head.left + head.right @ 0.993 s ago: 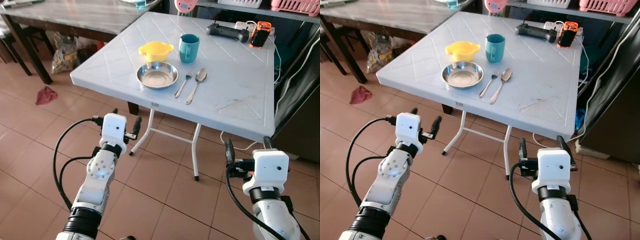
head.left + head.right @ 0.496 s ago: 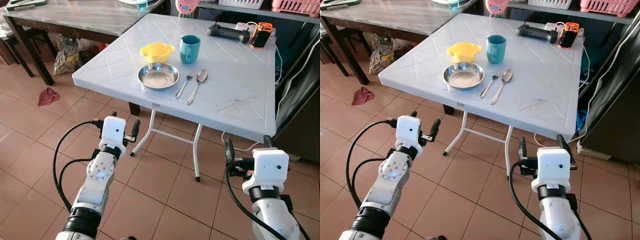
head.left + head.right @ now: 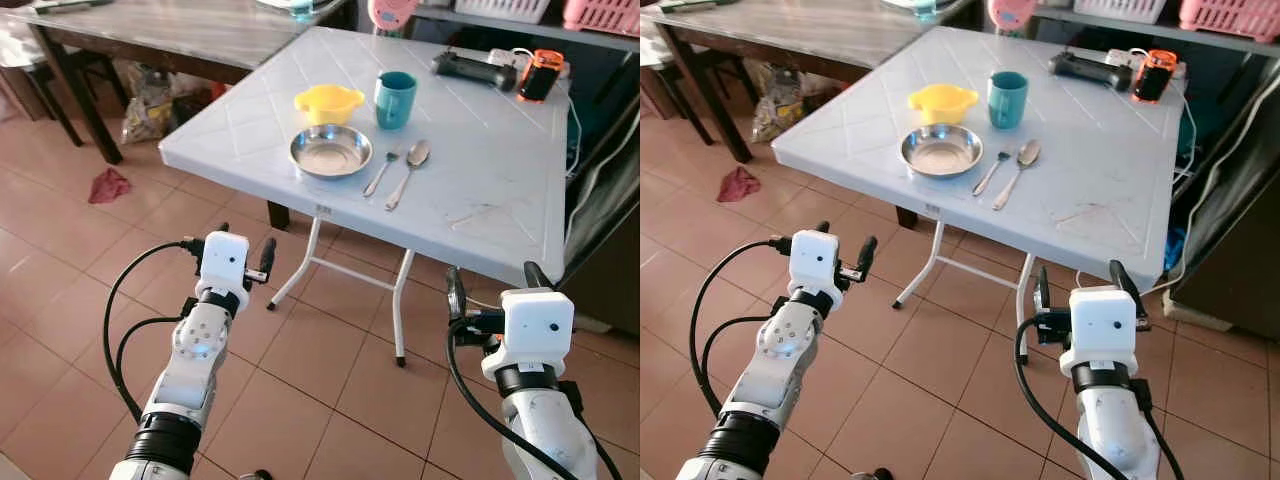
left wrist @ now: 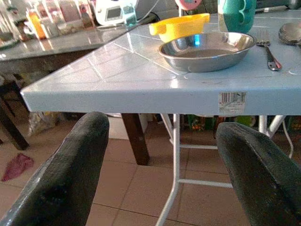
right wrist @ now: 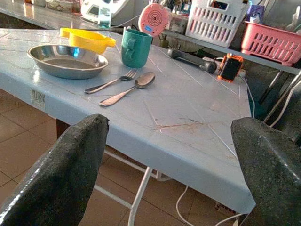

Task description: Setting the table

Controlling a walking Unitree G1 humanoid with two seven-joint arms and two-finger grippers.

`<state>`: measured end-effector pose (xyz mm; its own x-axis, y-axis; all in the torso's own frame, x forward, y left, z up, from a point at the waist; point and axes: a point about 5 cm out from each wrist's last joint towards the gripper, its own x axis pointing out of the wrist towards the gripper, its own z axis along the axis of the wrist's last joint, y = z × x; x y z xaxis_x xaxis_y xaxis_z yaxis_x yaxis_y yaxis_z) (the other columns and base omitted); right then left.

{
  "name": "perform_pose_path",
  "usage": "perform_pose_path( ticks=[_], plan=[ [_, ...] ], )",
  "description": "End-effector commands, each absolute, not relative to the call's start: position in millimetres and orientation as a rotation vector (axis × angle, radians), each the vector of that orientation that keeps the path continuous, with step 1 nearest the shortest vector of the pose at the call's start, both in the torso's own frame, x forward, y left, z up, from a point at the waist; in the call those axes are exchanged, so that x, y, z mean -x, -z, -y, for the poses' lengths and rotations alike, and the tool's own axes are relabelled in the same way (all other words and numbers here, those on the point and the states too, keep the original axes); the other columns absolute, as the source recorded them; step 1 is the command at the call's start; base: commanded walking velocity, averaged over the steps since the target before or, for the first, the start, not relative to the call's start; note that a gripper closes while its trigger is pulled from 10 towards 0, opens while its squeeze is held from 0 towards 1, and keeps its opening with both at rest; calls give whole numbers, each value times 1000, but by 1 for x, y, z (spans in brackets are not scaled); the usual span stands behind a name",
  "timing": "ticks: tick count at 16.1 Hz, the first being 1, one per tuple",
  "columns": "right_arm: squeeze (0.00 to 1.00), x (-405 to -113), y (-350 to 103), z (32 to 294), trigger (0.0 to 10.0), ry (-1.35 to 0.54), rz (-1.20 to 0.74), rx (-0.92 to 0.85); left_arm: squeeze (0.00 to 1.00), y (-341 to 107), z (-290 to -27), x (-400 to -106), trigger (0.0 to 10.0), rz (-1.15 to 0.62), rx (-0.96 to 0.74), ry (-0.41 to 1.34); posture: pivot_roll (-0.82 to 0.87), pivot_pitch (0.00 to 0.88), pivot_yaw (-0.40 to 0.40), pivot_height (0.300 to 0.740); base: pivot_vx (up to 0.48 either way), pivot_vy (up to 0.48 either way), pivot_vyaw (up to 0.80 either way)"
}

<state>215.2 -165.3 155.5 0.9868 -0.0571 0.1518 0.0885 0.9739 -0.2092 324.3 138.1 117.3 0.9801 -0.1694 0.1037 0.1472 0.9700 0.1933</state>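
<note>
White folding table (image 3: pixel 480 190) on tiled floor (image 3: pixel 330 360); steel plate (image 3: pixel 330 152) near its front edge. Left gripper (image 3: pixel 243 252) and right gripper (image 3: pixel 492 290) held in front of the table, above the height of its top, spread, empty.

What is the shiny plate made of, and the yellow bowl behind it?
The plate looks like polished metal, probably stainless steel: it is silvery and mirrors light. The yellow bowl looks like plastic: solid colour, smooth with a soft sheen, moulded side handles.

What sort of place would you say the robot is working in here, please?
Probably a dining area in a home: a folding table set with a metal plate, a fork, a spoon and a mug, over a tiled floor.
</note>
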Motion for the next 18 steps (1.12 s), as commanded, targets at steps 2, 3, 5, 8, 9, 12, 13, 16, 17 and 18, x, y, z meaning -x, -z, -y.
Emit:
perform_pose_path(
  ticks=[2,3,5,8,9,12,13,16,17,18],
  plan=[
    [0,-214,-153,167,10000,82,126,219,0,-119,-133,-325,10000,139,-208,176,-101,121,44,740,0,0,0],
    [0,-214,-152,166,10000,86,125,218,0,-120,-132,-326,10000,134,-207,181,-102,121,49,740,0,0,0],
    [0,-214,-152,165,10000,88,125,215,0,-121,-131,-329,10000,132,-202,188,-102,120,52,740,0,0,0],
    [0,-213,-151,164,10000,92,121,212,0,-120,-129,-330,10000,128,-190,192,-103,125,58,740,0,0,0],
    [0,-213,-151,164,10000,92,121,212,0,-121,-129,-332,10000,128,-187,193,-103,125,58,740,0,0,0],
    [0,-212,-151,164,10000,93,121,210,0,-128,-124,-337,10000,142,-133,220,-106,130,61,740,0,0,0],
    [0,-211,-151,164,10000,96,121,210,0,-129,-122,-337,10000,144,-121,243,-110,134,64,740,0,0,0],
    [0,-207,-150,165,10000,109,112,208,0,-129,-121,-337,10000,143,-118,259,-120,143,71,740,97,0,0],
    [0,-206,-149,165,10000,110,110,208,0,-129,-120,-337,10000,145,-118,266,-120,143,71,740,334,0,0],
    [0,-205,-149,165,10000,112,109,206,0,-129,-120,-337,10000,146,-119,270,-119,146,73,740,379,0,0]
  ],
)
